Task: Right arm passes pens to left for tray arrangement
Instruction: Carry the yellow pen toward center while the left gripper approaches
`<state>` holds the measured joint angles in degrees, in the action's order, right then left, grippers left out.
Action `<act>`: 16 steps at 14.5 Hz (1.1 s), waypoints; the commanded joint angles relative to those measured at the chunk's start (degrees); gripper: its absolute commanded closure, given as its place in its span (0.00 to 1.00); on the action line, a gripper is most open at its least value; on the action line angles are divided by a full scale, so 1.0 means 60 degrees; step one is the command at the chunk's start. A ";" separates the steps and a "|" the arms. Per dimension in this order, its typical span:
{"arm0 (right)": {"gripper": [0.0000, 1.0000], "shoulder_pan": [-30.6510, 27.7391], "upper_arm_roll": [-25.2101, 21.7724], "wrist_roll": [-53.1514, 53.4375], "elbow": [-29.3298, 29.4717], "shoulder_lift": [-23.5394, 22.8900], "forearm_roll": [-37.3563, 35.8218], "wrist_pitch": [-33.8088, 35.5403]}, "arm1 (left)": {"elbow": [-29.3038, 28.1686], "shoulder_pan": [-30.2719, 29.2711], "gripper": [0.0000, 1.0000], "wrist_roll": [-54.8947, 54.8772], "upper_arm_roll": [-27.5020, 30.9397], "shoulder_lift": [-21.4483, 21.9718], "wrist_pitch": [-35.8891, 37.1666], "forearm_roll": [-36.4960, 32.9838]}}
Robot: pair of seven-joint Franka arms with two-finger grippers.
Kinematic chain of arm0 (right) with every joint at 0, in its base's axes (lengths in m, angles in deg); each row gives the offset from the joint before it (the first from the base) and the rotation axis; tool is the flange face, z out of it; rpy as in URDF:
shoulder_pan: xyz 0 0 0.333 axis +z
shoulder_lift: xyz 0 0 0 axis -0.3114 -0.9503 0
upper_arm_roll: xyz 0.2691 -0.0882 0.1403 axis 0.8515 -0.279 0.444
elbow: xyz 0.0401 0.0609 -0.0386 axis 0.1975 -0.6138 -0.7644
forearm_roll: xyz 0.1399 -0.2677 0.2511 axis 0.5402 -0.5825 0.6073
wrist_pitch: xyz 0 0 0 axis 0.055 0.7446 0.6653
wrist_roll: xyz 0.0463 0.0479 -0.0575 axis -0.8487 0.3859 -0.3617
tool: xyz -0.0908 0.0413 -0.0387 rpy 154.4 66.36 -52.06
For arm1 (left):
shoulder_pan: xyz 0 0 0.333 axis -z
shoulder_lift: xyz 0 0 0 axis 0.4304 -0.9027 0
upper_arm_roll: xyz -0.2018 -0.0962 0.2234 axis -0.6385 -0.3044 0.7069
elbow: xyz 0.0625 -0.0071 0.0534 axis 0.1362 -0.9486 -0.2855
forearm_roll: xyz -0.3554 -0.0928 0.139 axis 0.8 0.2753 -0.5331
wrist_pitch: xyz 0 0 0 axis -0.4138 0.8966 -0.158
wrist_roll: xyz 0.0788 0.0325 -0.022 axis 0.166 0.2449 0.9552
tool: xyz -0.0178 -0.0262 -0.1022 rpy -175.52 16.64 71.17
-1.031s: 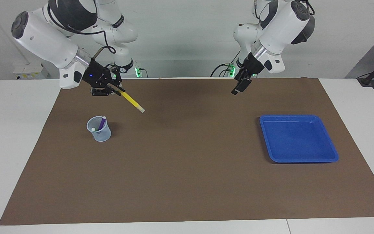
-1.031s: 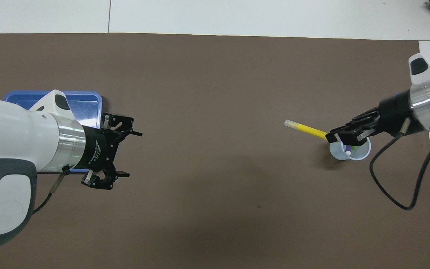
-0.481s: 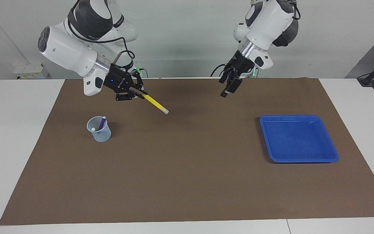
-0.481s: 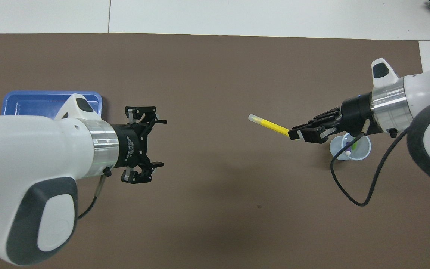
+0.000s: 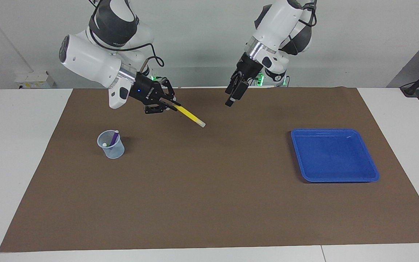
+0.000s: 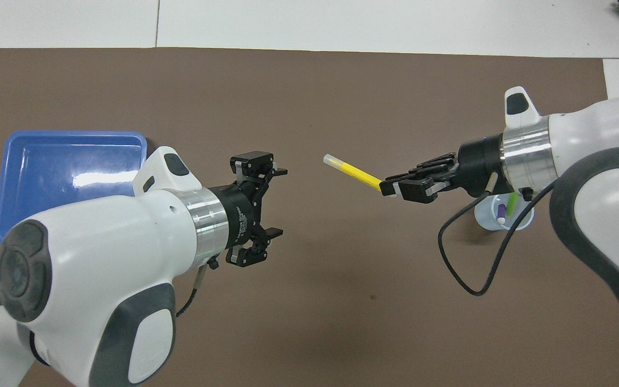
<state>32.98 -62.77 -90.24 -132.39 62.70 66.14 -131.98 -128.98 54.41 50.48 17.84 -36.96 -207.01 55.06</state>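
Pinched at its butt end, yellow marker pen (image 6: 353, 173) juts from right gripper (image 5: 167, 104) toward nine o'clock overhead, its free length offered to gaping, empty left gripper (image 6: 272, 201).

My facing camera sits high across the worktop (image 5: 209, 256), looking back at both arm bases and the wall; it takes in the whole brown mat (image 5: 209, 203) from a distance. My overhead camera hangs above the arms' own end, looking forward and steeply down, much closer, so the arms fill its lower corners. The two views are half a turn apart. Both share the mat's middle, the tray (image 5: 371, 178) (image 6: 3, 215), the cup (image 5: 116, 153) (image 6: 484, 220) and both tools.
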 commanded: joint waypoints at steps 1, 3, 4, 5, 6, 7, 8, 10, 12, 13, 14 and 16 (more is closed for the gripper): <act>1.00 0.0309 -0.0014 -0.0382 -0.0341 -0.0003 0.0781 -0.0409 | 0.0340 0.0320 0.00 0.0013 0.0131 -0.0332 -0.0307 -0.0038; 1.00 0.0587 -0.0029 -0.0426 -0.0341 -0.0077 0.1076 -0.0745 | 0.0327 0.0714 0.00 0.0071 0.0087 -0.0347 -0.0671 -0.0562; 1.00 0.0690 -0.0029 -0.0426 -0.0341 -0.0121 0.1309 -0.0877 | 0.0312 0.0803 0.00 0.0129 0.0087 -0.0391 -0.0760 -0.0682; 1.00 0.0792 -0.0014 -0.0426 -0.0341 -0.0194 0.1558 -0.0994 | 0.0341 0.0804 0.00 0.0130 0.0102 -0.0406 -0.0805 -0.0683; 1.00 0.0895 -0.0014 -0.0426 -0.0326 -0.0209 0.1662 -0.1126 | 0.0356 0.0804 0.00 0.0144 0.0102 -0.0464 -0.0921 -0.0697; 1.00 0.0997 -0.0014 -0.0426 -0.0312 -0.0238 0.1692 -0.1272 | 0.0356 0.0819 0.03 0.0130 0.0087 -0.0479 -0.1053 -0.0785; 1.00 0.1071 -0.0014 -0.0426 -0.0311 -0.0267 0.1837 -0.1346 | 0.0356 0.0833 0.04 0.0130 0.0087 -0.0508 -0.1112 -0.0901; 1.00 0.1101 -0.0014 -0.0426 -0.0297 -0.0282 0.1971 -0.1391 | 0.0385 0.0848 0.12 0.0144 0.0073 -0.0567 -0.1127 -0.1194; 1.00 0.1145 -0.0014 -0.0426 -0.0297 -0.0282 0.1971 -0.1391 | 0.0546 0.0877 0.22 0.0144 0.0073 -0.0772 -0.1113 -0.1472; 1.00 0.1145 -0.0014 -0.0441 -0.0297 -0.0282 0.1971 -0.1391 | 0.0561 0.0892 0.27 0.0159 0.0073 -0.0787 -0.1084 -0.1590; 1.00 0.1145 -0.0014 -0.0456 -0.0297 -0.0297 0.1971 -0.1391 | 0.0547 0.0878 0.30 0.0144 0.0073 -0.0787 -0.1025 -0.1606; 1.00 0.1130 -0.0014 -0.0470 -0.0297 -0.0297 0.1985 -0.1391 | 0.0532 0.0892 0.38 0.0144 0.0073 -0.0787 -0.0996 -0.1693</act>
<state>39.60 -62.74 -90.93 -133.62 60.89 76.23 -139.35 -126.61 58.78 50.49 17.60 -41.13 -212.95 46.46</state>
